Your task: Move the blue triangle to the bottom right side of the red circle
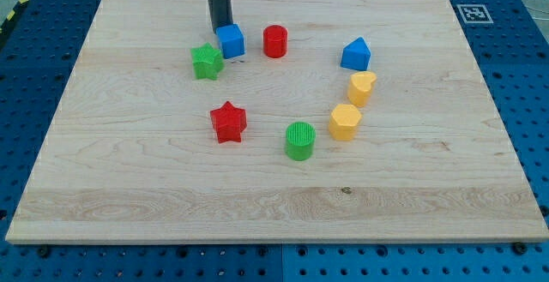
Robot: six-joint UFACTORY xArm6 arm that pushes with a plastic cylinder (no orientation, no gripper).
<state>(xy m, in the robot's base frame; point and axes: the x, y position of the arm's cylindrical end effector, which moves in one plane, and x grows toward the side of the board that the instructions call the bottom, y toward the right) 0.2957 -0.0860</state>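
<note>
Camera view upper left, my tip [220,31] touching blue cube [231,40], no end effector jaws visible, blue triangle [356,55] right of red circle [274,40].

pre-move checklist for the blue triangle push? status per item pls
1. Blue triangle located, at the view's right of the red circle: ok.
2. My tip beside the triangle: not ok, it is at the blue cube.
3. Spot at the circle's bottom right free: ok.
4. Yellow heart close below the triangle, may get bumped: not ok.
5. Tip touching the cube: cannot tell.
</note>
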